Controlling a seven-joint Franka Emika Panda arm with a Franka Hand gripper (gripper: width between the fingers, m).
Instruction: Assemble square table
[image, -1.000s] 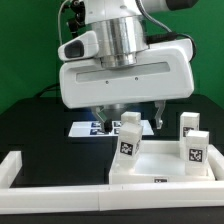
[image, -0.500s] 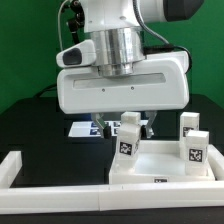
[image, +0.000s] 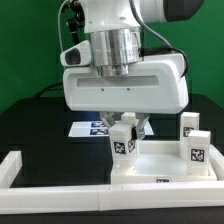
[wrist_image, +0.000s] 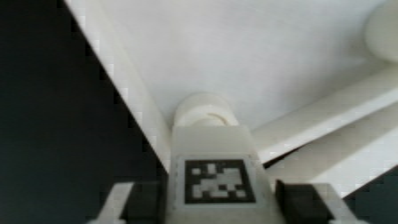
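The black table (image: 40, 135) under a green backdrop gives flat, roomy footing; the marker board (image: 85, 128) lies at 10 o'clock from the work, a white barrier strip (image: 20, 170) at 8. The square table top (image: 165, 165) looks light, stiff and slick, best left flat. On it stand 4 visible legs: 2 at 3 o'clock (image: 193, 148), 1 behind the fingers, 1 leg (image: 123, 140) under the gripper (image: 123, 124). Its fingers (wrist_image: 306, 205) flank this small rigid leg's tagged sides, apparently pinching; firm contact cannot be confirmed.

Green backdrop (image: 25, 50) behind — black tabletop (image: 40, 125) below.
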